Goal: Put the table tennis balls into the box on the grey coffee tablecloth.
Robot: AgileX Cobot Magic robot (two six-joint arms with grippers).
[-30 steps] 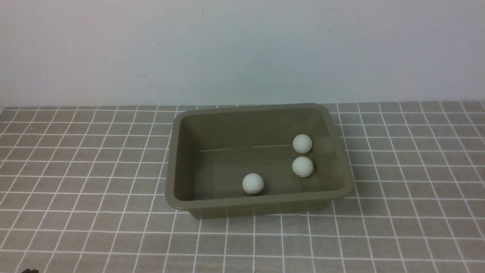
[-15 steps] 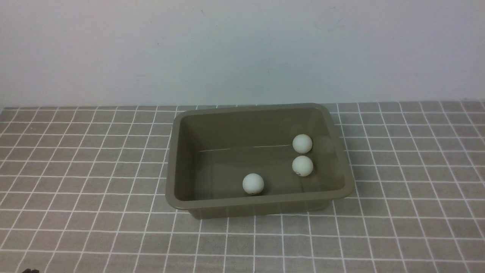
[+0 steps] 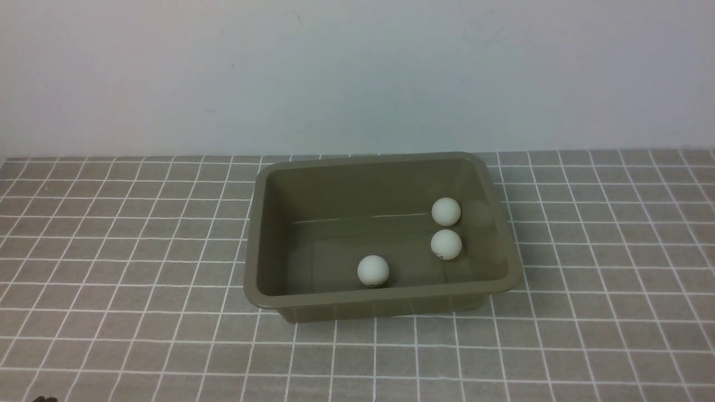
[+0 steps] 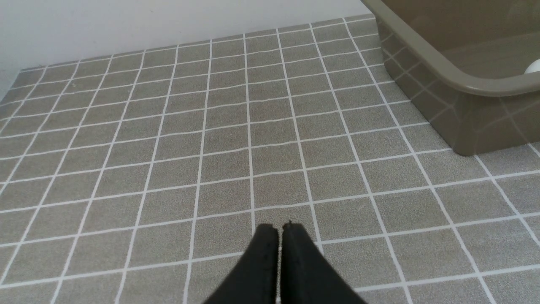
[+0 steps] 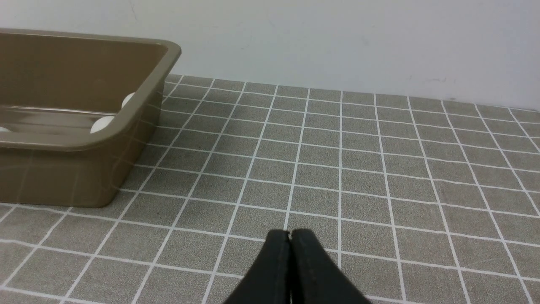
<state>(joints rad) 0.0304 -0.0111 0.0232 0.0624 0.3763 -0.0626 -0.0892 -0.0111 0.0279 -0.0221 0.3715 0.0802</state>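
Desk: Front view?

Reporter: Three table tennis balls (image 3: 373,271) rest inside the olive-brown plastic tub (image 3: 251,245) on the grey gridded tablecloth (image 3: 139,279), two close together near its right wall. Little has changed over the last second, beyond a slight shift of the nearer of that pair; the task appears complete. Small dark marks on the balls are illegible; no brand can be read.

Desk: Left wrist?

Reporter: The left gripper (image 4: 280,230) points over bare cloth, fingers closed on nothing, tub nearby.

Desk: Right wrist?

Reporter: The right gripper (image 5: 290,235) is likewise closed and empty, the balls partly visible within the tub.
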